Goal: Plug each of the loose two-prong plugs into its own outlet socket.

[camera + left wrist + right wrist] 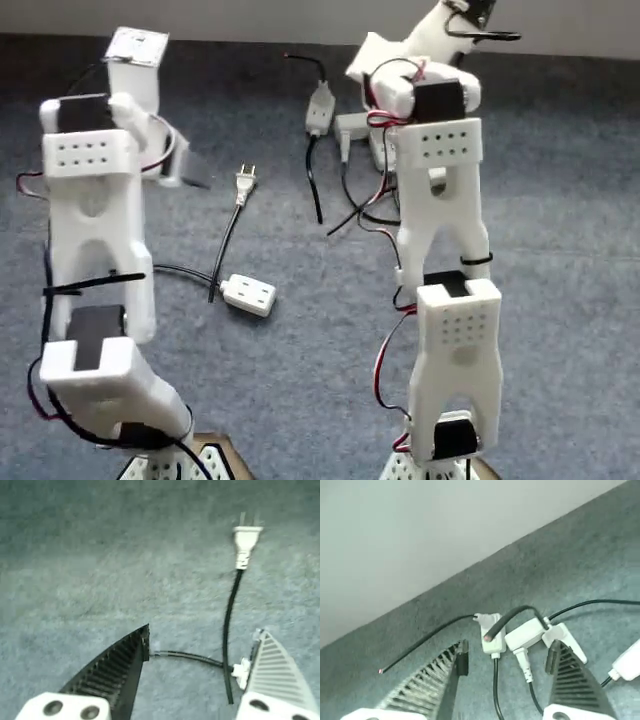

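A white outlet block [248, 294] is seen lying flat on the grey, carpet-like worktop [560, 200], between the two arms, and everything else is placed from it. Just beyond the outlet block, on the side away from the arm bases, a loose two-prong plug [243, 183] is laid with its prongs pointing away from the block. Its black cord [226, 238] is run back to end right beside the block. The left hand [202, 632] is held above the worktop, farther from the outlet block than that plug and off to the left arm's side of it. Its fingers [120, 672] are spread wide and nothing is pinched between them, and the plug is seen ahead of the white finger, apart from it. Well apart from the outlet block, towards the far edge of the worktop and the right arm, a second plug [491, 632] is laid close beside a white adapter body [530, 634], each trailing a dark cord. The right hand [507, 655] is held low over this pair with its fingers likewise spread. Both white pieces are seen in the gap ahead of the fingertips, and no contact with either can be made out. A pale wall [420, 540] is seen behind the worktop's far edge.
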`<state>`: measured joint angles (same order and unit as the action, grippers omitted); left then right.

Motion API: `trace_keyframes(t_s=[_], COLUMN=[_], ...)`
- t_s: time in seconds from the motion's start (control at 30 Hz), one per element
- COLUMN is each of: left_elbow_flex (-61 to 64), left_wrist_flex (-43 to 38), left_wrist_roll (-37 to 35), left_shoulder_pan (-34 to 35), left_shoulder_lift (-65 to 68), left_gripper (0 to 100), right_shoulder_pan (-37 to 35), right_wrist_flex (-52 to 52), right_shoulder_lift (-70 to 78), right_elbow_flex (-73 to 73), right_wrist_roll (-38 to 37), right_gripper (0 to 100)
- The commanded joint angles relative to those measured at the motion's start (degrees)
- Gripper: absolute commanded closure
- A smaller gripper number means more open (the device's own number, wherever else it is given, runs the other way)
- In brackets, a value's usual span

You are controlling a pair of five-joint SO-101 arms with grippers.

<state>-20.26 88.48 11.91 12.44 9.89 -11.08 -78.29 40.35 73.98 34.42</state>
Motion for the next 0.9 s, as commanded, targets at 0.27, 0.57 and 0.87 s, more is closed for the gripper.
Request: trace_keyframes(t_s=[0.27, 0.57, 0.87], left_elbow_flex=[-39.25, -59.38, -66.15], left_wrist_flex=[-0.88, 8.18, 10.37], left_wrist_roll=[8.88, 7.82, 4.66], left_shoulder_pan=[-6.81, -14.73, -12.88], left_shoulder_lift=[38.11, 51.30, 55.43], left_gripper=[67, 67, 76], right_shoulder_pan=[9.01, 8.84, 8.75], right_wrist_flex=[-0.13, -0.13, 1.01], right_shoulder_lift=[-4.00, -4.00, -3.91], right_elbow_flex=[3.12, 3.12, 3.03], right_wrist_roll=[0.44, 0.44, 0.44], right_gripper=[75.3, 75.3, 75.3])
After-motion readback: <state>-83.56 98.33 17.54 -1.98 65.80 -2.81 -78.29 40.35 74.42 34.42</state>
